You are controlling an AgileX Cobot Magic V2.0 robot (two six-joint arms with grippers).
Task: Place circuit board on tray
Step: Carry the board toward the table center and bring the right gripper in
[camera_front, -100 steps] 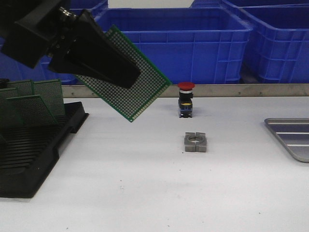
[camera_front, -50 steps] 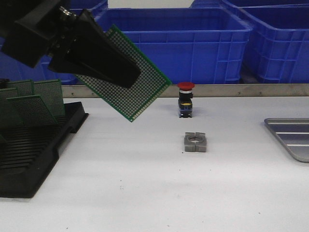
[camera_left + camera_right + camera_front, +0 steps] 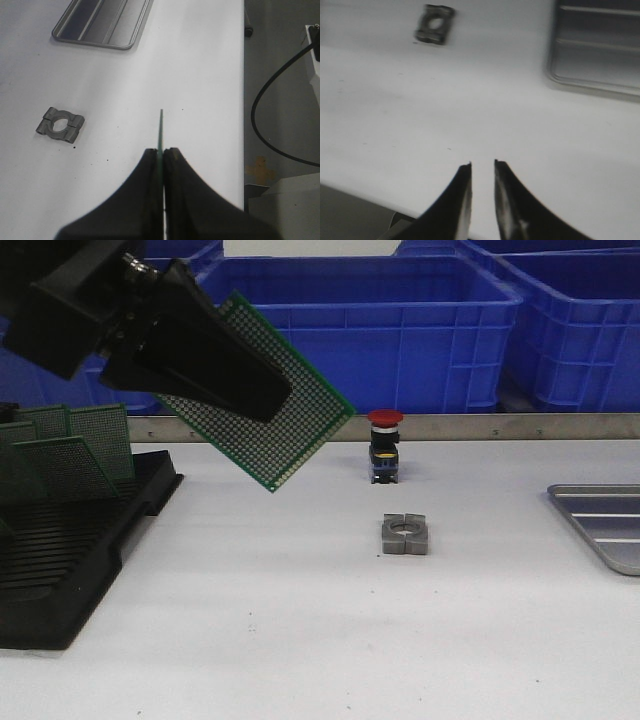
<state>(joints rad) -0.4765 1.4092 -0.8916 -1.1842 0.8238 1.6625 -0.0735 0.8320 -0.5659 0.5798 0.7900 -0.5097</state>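
While left hand [image 3: 262,400] clamps one circuit board [image 3: 290,435] aloft, right hand [image 3: 482,167] slightly parted, empty; one tray [image 3: 605,525].

Ridged grey metal tray [image 3: 600,525]

White table [image 3: 300,640], matte, filling the lower two thirds of the front view. At lower left, a black slotted rack [image 3: 70,570] with green boards [image 3: 70,455] standing in it. Near centre, a grey metal clamp block [image 3: 404,534]; just behind it, a red-capped push button [image 3: 385,445], upright. At the right edge, a grey tray [image 3: 605,525], partly cut off.
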